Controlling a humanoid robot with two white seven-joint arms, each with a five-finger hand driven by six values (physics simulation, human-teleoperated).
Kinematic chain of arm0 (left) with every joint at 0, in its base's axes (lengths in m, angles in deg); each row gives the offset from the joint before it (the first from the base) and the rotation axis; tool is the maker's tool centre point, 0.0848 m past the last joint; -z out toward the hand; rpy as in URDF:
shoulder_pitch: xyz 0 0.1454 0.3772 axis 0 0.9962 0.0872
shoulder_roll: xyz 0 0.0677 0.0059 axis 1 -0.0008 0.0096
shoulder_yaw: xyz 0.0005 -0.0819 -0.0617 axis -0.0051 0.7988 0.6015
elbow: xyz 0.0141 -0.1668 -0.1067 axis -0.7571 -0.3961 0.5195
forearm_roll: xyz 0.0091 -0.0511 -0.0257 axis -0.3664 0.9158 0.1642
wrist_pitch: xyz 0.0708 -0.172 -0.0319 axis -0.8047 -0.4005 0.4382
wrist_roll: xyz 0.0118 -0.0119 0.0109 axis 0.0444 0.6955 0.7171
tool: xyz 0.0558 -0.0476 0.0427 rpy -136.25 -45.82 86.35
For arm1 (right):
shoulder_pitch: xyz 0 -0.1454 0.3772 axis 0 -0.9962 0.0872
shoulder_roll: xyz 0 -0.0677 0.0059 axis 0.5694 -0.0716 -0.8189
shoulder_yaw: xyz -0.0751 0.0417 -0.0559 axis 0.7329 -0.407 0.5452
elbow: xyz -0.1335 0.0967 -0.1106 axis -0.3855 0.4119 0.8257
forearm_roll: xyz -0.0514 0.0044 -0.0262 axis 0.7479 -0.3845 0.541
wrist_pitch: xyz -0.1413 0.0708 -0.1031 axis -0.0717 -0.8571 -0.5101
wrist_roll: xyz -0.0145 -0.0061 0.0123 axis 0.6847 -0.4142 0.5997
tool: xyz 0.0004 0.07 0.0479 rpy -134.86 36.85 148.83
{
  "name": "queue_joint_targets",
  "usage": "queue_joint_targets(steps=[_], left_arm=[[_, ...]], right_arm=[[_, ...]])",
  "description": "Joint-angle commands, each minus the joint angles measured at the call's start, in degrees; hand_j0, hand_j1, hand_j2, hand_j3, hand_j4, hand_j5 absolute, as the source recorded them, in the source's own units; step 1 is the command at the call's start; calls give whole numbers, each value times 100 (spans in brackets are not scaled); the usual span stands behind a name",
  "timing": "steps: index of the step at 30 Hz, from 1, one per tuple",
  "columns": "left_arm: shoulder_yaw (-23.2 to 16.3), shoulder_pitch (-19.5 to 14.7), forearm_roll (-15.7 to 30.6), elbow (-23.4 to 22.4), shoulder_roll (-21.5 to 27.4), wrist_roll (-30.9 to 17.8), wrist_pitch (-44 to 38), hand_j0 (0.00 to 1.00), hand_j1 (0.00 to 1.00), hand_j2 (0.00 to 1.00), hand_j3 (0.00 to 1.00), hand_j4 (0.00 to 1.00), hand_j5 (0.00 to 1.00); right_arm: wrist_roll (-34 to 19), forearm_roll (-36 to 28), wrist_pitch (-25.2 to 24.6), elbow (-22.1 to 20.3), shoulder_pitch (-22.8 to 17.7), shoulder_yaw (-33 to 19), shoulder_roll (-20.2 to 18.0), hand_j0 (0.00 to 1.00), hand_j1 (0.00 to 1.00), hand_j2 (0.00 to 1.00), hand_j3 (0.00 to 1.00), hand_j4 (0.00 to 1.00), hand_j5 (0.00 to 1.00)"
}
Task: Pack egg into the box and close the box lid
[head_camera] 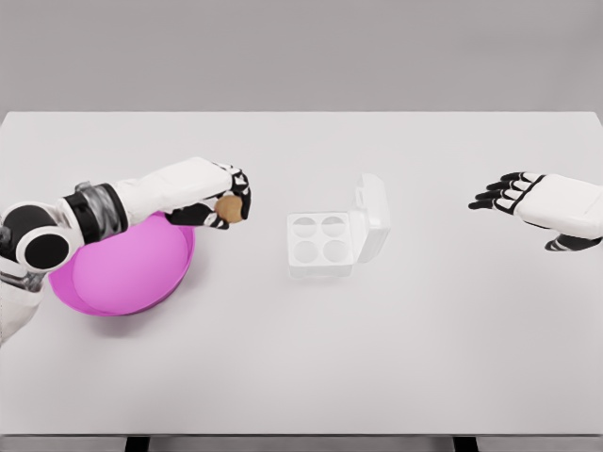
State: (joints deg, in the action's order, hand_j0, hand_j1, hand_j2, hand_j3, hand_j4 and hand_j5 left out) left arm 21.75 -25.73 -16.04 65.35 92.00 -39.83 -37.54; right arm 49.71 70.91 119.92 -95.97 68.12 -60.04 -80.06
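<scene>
The left hand (223, 200) pinches a brown egg (228, 209) in curled fingers, just past the right rim of the pink bowl (122, 268) near the table's (301, 377) left edge. The white box (320, 243) sits mid-table with its lid (370, 218) up, four cups bare. The right hand (513, 193) hovers near the right edge, fingers spread, holding nothing.

Our white left arm reaches in from the left, its black-fingered left hand (222, 199) curled closed; our black-fingered right hand (528, 195) hovers, fingers spread.
</scene>
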Motion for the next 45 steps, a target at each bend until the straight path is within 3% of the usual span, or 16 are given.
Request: queue_joint_targets(steps=[1,8,23,45], left_arm=[[-43,0,18,3,-137,4,-4,34,34,34,34,34,34],[-201,-17,-8,3,-436,4,-48,34,34,34,34,34,34],[-350,-18,-685,-23,-1254,4,-30,34,34,34,34,34,34],[-526,-9,-685,-261,-1333,4,-31,34,34,34,34,34,34]], right_arm=[[3,-20,-15,1,0,-1,-5,100,100,100,100,100,100],[3,-20,-15,-16,9,-1,-5,100,100,100,100,100,100],[3,-20,-15,19,18,-1,-5,100,100,100,100,100,100],[3,-20,-15,-25,-114,-1,4,100,100,100,100,100,100]])
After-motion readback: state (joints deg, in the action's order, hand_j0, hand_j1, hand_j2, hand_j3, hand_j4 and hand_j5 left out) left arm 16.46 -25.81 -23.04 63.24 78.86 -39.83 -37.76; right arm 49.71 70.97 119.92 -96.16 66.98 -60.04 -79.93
